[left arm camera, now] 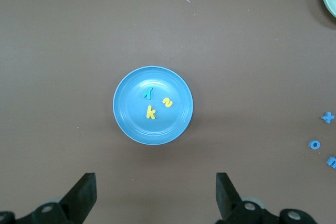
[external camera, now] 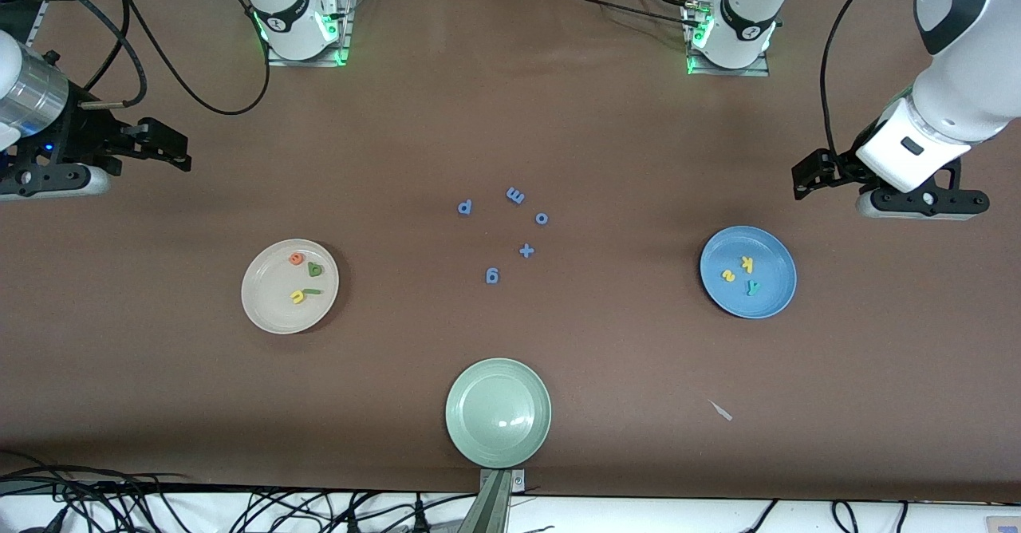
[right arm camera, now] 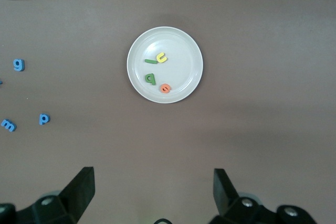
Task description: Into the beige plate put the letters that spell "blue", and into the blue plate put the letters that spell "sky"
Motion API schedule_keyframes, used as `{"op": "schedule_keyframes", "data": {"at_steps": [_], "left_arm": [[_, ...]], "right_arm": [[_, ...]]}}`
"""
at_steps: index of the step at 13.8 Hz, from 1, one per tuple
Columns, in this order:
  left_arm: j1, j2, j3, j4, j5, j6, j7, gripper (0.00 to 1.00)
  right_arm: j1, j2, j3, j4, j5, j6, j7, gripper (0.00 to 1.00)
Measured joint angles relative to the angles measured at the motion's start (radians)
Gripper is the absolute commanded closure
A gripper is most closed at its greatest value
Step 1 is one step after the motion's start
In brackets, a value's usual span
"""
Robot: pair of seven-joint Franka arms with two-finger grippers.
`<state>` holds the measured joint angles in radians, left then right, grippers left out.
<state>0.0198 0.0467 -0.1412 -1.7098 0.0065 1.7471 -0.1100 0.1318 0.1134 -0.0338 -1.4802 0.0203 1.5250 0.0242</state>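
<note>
Brown table (external camera: 510,118) is being taken up by three plates. The pale green plate (external camera: 498,412), used here as landmark, is lying at the edge nearest the front cam. The beige plate (external camera: 289,286) is being seen farther from the cam than the landmark, toward the right arm's end; it is being filled w/ orange e (external camera: 297,258), dark green b (external camera: 315,270), green l (external camera: 312,291) and yellow u (external camera: 297,297). The blue plate (external camera: 747,271) is being seen farther than the landmark too, toward the left arm's end, w/ yellow s (external camera: 728,275), yellow k (external camera: 747,262) and teal y (external camera: 752,286) in it.

Blue letters (external camera: 505,231) are being left on the cloth, farther from the cam than the landmark, approx. between the other two plates.

Right gripper (right arm camera: 152,187) is being held over bare cloth near the beige plate, fingers spread, nothing pinched. Left gripper (left arm camera: 155,192) is being held likewise near the blue plate, fingers spread, empty.

A small pale scrap (external camera: 721,411) is lying beside the landmark, toward the left arm's end.
</note>
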Motion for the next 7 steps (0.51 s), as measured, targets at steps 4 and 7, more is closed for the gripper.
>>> {"op": "schedule_keyframes", "data": {"at_steps": [4,7], "left_arm": [[0.0,0.0,0.0,0.0,0.0,0.0,0.0,0.0],[0.0,0.0,0.0,0.0,0.0,0.0,0.0,0.0]], "right_arm": [[0.0,0.0,0.003,0.0,-0.002,-0.001,0.0,0.0],[-0.002,-0.002,0.002,0.0,-0.003,-0.017,0.0,0.0]]}}
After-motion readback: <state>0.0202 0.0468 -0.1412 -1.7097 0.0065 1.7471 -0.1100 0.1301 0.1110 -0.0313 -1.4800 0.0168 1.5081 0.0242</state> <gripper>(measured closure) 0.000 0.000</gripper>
